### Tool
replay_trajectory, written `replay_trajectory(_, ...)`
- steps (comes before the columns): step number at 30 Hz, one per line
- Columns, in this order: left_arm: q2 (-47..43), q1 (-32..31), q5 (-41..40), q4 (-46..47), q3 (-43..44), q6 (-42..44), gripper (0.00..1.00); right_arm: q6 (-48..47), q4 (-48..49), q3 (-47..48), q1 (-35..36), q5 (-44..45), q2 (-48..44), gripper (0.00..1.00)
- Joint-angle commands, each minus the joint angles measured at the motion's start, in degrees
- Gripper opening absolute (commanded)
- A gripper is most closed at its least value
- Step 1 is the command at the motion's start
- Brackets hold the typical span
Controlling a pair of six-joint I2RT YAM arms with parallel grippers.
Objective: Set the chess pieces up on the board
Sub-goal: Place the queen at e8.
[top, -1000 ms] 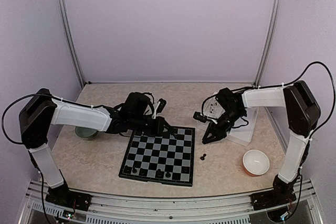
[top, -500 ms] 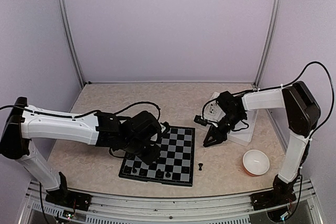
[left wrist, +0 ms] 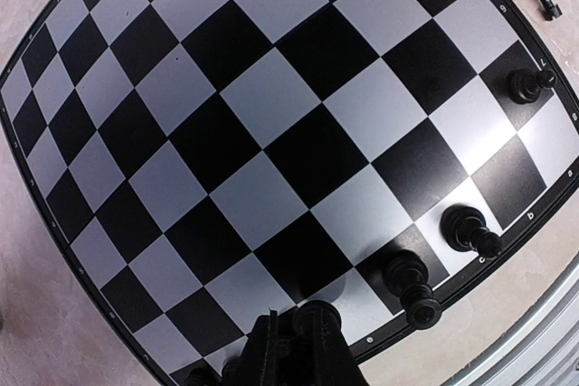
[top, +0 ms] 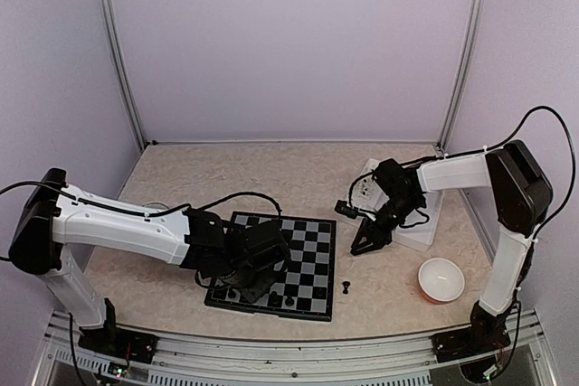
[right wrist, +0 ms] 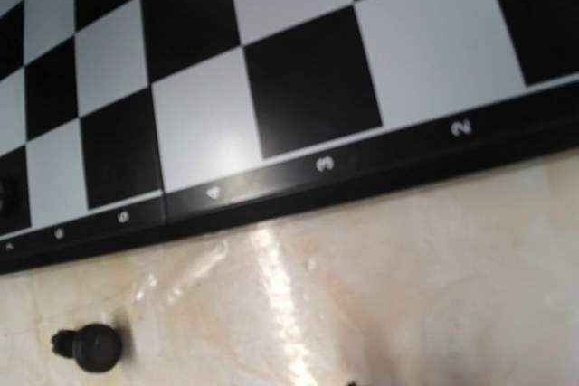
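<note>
We see the left fingers [left wrist: 267,354] together, low over the near edge of the board [top: 308,241], with a black piece [left wrist: 317,314] at their tips. Other black pieces [left wrist: 466,228] stand along the near row. One loose piece [top: 346,287] is on the desk [top: 271,178] just beside the board. The right fingers [top: 364,240] hang near it, and they are partly apart.

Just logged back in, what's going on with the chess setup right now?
The left gripper is down at the near edge of the board, closed on what looks like a black piece over the back row. A few other black pieces stand along that row. The right gripper hovers over the table just right of the board, nothing visibly in it. A loose piece sits on the table there.
</note>
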Motion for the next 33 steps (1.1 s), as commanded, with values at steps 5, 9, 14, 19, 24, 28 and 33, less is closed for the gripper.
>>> replay_trajectory(5,0.0,-1.2,1.1,0.4,-0.4,-0.6,0.08,0.3,0.0,0.2,0.3,-0.4,-1.4,0.27)
replay_trajectory(9,0.4,-1.5,1.2,0.8,-0.6,-0.7,0.08,0.3,-0.1,0.3,0.3,-0.4,-1.4,0.27)
replay_trajectory(14,0.8,-1.5,0.8,1.1,-0.8,-1.0,0.11,0.4,-0.2,0.4,0.3,-0.4,-1.3,0.27)
replay_trajectory(19,1.7,-1.5,0.9,1.8,-0.9,-0.9,0.12,0.4,-0.2,0.4,0.3,-0.3,-1.5,0.27)
replay_trajectory(24,2.3,-1.5,1.0,2.4,-1.1,-1.1,0.13,0.4,-0.5,0.4,0.3,-0.2,-1.7,0.28)
replay_trajectory(28,2.5,-1.5,0.7,2.3,-1.3,-1.1,0.15,0.4,-0.5,0.3,0.3,-0.1,-1.8,0.28)
replay_trajectory(33,2.0,-1.7,1.1,1.9,-1.0,-1.6,0.29,0.2,-0.7,0.4,0.3,-0.4,-1.9,0.28)
